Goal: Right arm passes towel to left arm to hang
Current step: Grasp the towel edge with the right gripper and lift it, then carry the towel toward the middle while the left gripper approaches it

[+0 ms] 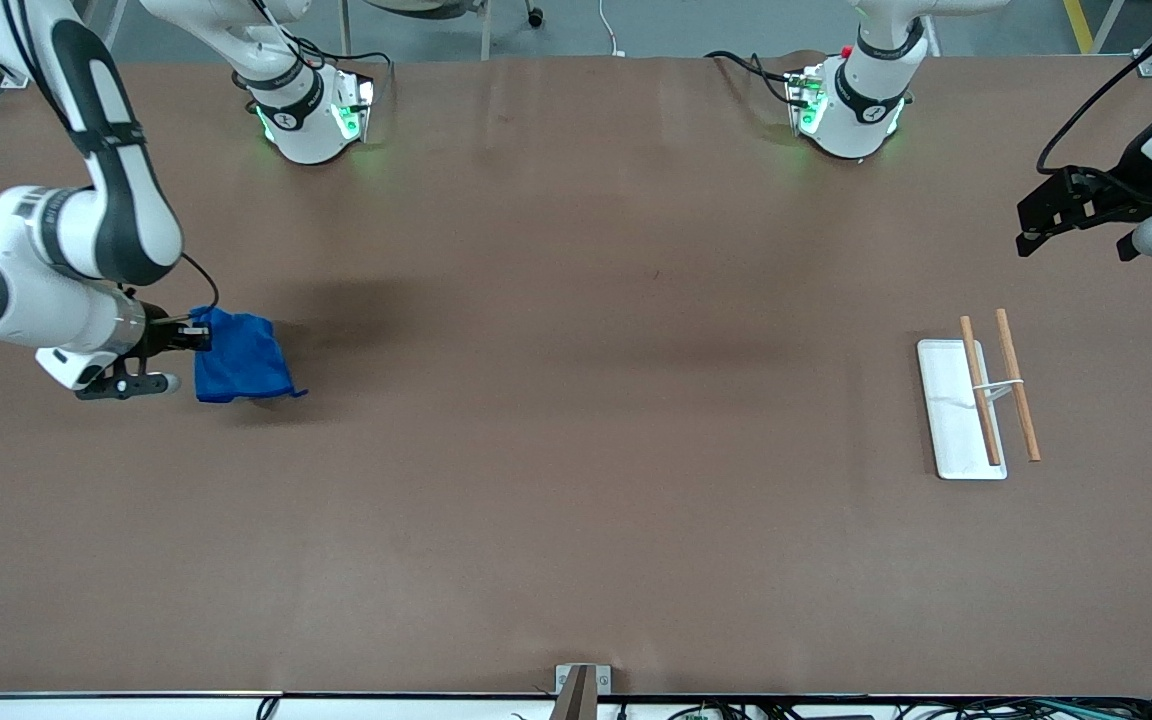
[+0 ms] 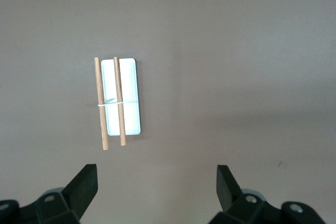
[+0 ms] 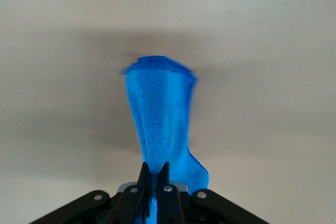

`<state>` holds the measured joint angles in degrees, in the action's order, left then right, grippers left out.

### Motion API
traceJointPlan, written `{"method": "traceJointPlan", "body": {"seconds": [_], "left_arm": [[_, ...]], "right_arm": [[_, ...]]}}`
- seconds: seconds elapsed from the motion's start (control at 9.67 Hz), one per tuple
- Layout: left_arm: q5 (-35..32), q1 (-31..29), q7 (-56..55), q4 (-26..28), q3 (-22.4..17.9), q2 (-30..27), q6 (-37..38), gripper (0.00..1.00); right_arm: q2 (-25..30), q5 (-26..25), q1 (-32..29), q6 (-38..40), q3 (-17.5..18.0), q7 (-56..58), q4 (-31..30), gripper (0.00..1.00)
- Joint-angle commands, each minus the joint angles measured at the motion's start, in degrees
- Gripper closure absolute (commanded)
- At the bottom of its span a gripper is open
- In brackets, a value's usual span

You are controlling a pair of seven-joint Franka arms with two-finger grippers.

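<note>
The bright blue towel [image 1: 239, 358] hangs bunched from my right gripper [image 1: 198, 333] above the brown table at the right arm's end. The right gripper is shut on the towel's top edge. In the right wrist view the towel [image 3: 160, 114] drops away from the pinched fingers of the gripper [image 3: 154, 174], its lower end close to the table. My left gripper [image 1: 1034, 236] is open and empty, up in the air at the left arm's end of the table. In the left wrist view the left gripper [image 2: 156, 182] has its jaws wide apart above the table with the white rack on it.
A white rack base [image 1: 952, 415] with two wooden rods [image 1: 1018, 397] stands on the table at the left arm's end, below the left gripper in the front view. It also shows in the left wrist view [image 2: 128, 82]. Both arm bases stand along the table's top edge.
</note>
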<state>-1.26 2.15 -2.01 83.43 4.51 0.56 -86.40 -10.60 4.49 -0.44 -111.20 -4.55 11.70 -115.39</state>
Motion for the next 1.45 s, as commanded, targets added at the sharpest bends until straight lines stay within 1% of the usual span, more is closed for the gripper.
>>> {"method": "traceJointPlan", "body": {"seconds": [0.0,0.1,0.21,0.31,0.41,0.52,0.62,0.72,0.83,0.93,1.03,1.14,1.24,1.34], "left_arm": [[0.6,0.1,0.3,-0.2,0.0,1.5,0.8,0.00],[0.9,-0.1,0.8,0.1,0.1,1.5,1.0,0.00],[0.7,0.5,1.0,0.1,0.1,1.6,1.1,0.00],[2.6,1.0,0.9,0.4,0.6,3.6,0.8,0.00],[10.8,0.6,0.9,0.7,0.7,6.2,0.2,0.00],[19.3,0.3,0.9,2.1,0.6,8.4,-2.4,0.00],[24.5,0.5,0.9,4.4,0.6,9.6,-6.0,0.00],[29.8,0.4,1.4,8.2,0.7,10.2,-10.6,0.00],[39.4,0.3,5.0,12.9,0.7,11.4,-14.5,0.00],[49.5,0.3,9.5,16.9,0.7,13.0,-16.7,0.00],[57.0,0.5,13.1,19.2,0.7,14.9,-17.7,0.00],[63.6,0.8,15.8,20.6,0.7,16.8,-17.8,0.00],[71.1,1.1,18.6,22.5,0.8,18.6,-17.6,0.00],[77.7,0.8,22.3,24.0,2.8,20.2,-17.4,0.00]], "right_arm": [[1.3,6.5,1.3,5.8,2.3,-1.0,5.5,1.00],[1.9,8.8,1.4,5.5,4.9,-1.0,5.7,1.00],[1.8,13.7,1.3,4.9,8.1,-1.2,6.6,1.00],[1.6,19.4,1.7,4.1,8.9,-1.2,7.5,1.00],[1.6,24.4,2.7,1.1,11.1,-1.2,7.6,1.00],[1.5,28.2,2.9,-2.0,14.4,-1.2,7.5,1.00],[1.3,32.8,2.9,-4.5,18.2,-1.2,7.5,1.00],[0.8,38.4,2.9,-6.4,20.7,-1.2,7.5,1.00],[0.2,43.9,3.2,-8.0,22.6,-1.2,7.4,1.00],[0.0,49.5,3.2,-10.0,24.7,-1.2,7.4,1.00],[-0.9,55.7,3.3,-12.4,26.9,-1.2,7.3,1.00],[-2.0,62.7,3.3,-16.0,30.0,-1.2,7.4,1.00],[-2.8,68.1,3.3,-20.1,32.7,-1.2,7.5,1.00],[-3.3,72.6,3.3,-22.7,35.1,-1.2,7.7,1.00]]}}
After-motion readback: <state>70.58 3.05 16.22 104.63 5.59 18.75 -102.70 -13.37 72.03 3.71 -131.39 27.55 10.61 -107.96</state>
